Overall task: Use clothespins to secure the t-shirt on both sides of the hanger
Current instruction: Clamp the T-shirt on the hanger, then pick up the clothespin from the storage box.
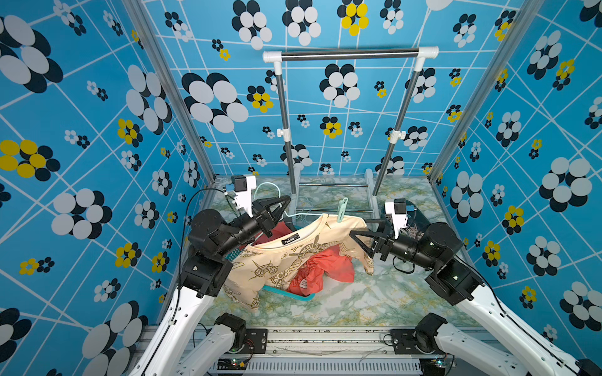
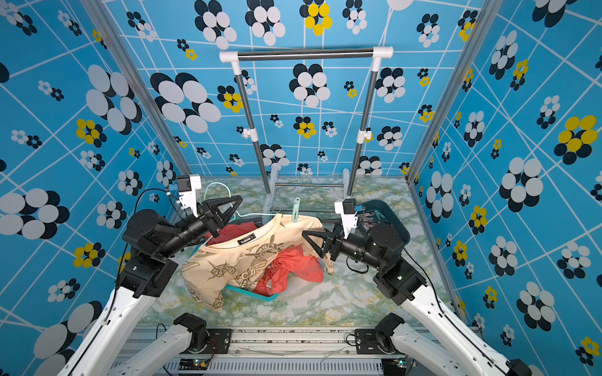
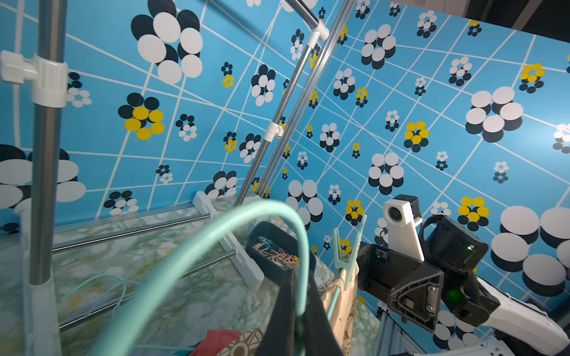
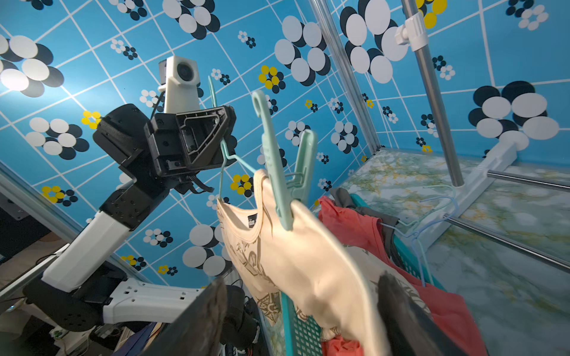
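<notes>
L gripper (image 1: 285, 201): fingers (image 3: 287, 308) pressing together on the hanger's wire just below the hook, holding it up over the basket.
Hanger (image 3: 246, 222): mint green; hook curving up past the L fingers, arms running inside the shirt.
T-shirt (image 1: 260, 263): beige w/ brown print, hanging on the hanger, black neck label showing in both top views; lower part draping down over the basket.
Basket (image 1: 293, 294): teal, sitting on the marbled tabletop (image 1: 374, 299) under the shirt, w/ a red garment (image 1: 325, 267) spilling out.
Clothespin (image 4: 287, 172): mint green, biting the shirt's shoulder on the R arm's side, standing nearly upright.
Rack (image 1: 348, 55): standing at the back, approx. centre; spare hangers (image 4: 431, 209) lying by its base.
R gripper (image 1: 358, 242): fingers (image 4: 216, 308) standing spread wide, pinching nothing; shirt's shoulder sitting between them, below the pin. Cannot tell if they are touching the cloth.
Bin (image 3: 268, 226): dark, sitting on the tabletop behind the R arm, holding loose pins (image 3: 277, 254) in pink, beige & mint.
</notes>
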